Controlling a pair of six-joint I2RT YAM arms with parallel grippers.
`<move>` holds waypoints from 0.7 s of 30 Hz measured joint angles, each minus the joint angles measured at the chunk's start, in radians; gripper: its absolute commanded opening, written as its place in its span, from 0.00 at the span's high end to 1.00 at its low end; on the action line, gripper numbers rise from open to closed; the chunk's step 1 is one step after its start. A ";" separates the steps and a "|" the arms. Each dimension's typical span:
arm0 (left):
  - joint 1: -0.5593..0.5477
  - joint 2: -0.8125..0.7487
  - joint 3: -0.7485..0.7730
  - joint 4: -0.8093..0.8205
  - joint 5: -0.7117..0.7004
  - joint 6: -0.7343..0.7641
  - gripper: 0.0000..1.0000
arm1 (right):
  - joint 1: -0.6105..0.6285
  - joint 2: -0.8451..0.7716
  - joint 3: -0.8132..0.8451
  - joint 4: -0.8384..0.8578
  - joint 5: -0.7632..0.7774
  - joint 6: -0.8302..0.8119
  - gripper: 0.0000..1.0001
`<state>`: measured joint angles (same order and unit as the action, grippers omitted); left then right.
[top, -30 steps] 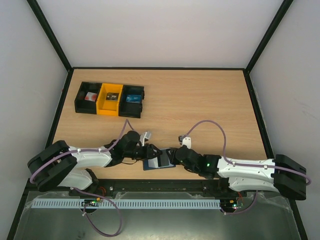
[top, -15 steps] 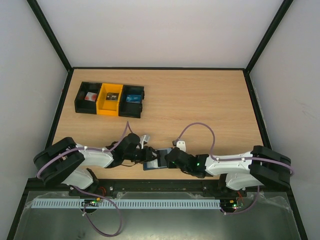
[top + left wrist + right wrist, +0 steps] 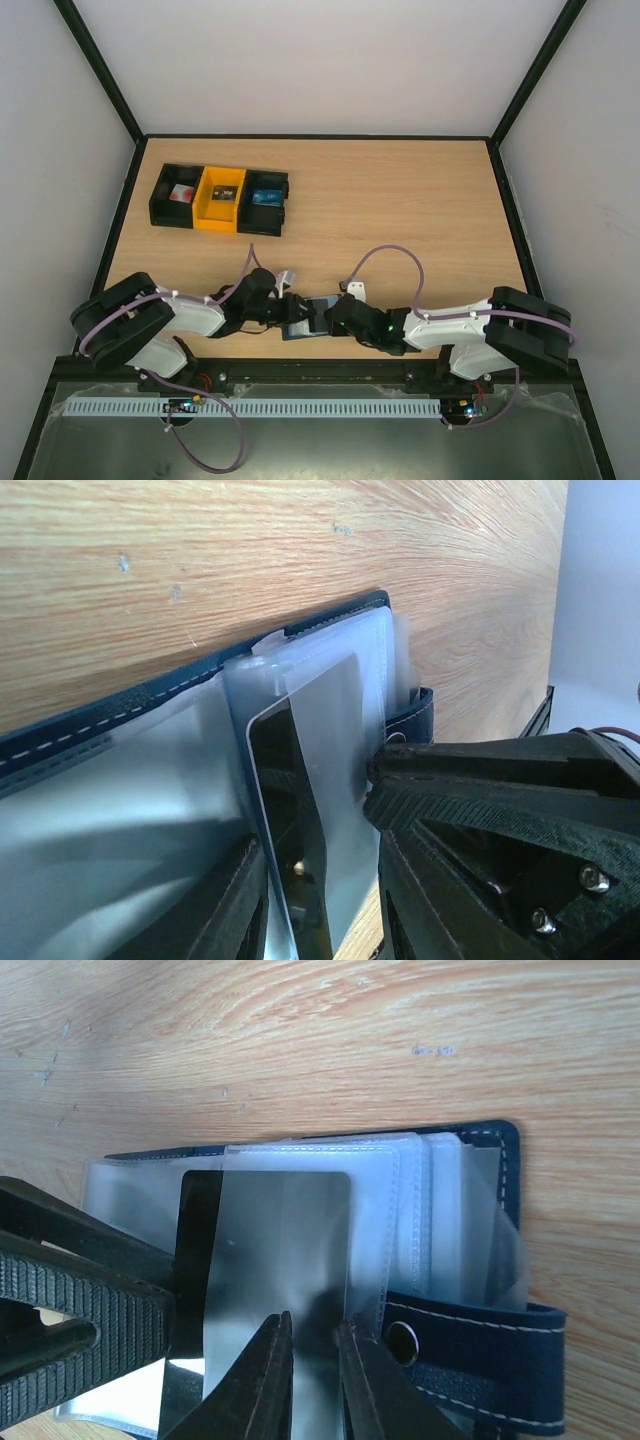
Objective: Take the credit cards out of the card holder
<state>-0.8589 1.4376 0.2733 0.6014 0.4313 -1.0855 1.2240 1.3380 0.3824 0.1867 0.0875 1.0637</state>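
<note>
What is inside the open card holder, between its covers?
Clear plastic sleeves fill the card holder, and one grey card sits among them. The right gripper covers the card's lower edge. The sleeves overlap, so whether more cards are inside cannot be seen.

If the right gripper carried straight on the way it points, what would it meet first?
Probably the grey card in the open card holder, just ahead of the right gripper; depth is unclear.

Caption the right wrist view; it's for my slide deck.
Right gripper poised at a silvery card among clear sleeves of the open card holder.
</note>
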 measured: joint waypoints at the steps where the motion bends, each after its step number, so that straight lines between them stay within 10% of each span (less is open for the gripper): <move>1: 0.000 0.006 0.000 0.008 0.001 -0.002 0.67 | 0.000 0.002 0.000 0.003 -0.005 0.000 0.85; 21: -0.002 0.012 -0.039 0.111 0.005 -0.066 0.97 | 0.000 0.021 -0.017 0.064 -0.013 0.025 0.86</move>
<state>-0.8608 1.4494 0.2340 0.7120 0.4362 -1.1515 1.2243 1.3594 0.3653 0.2504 0.0746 1.0885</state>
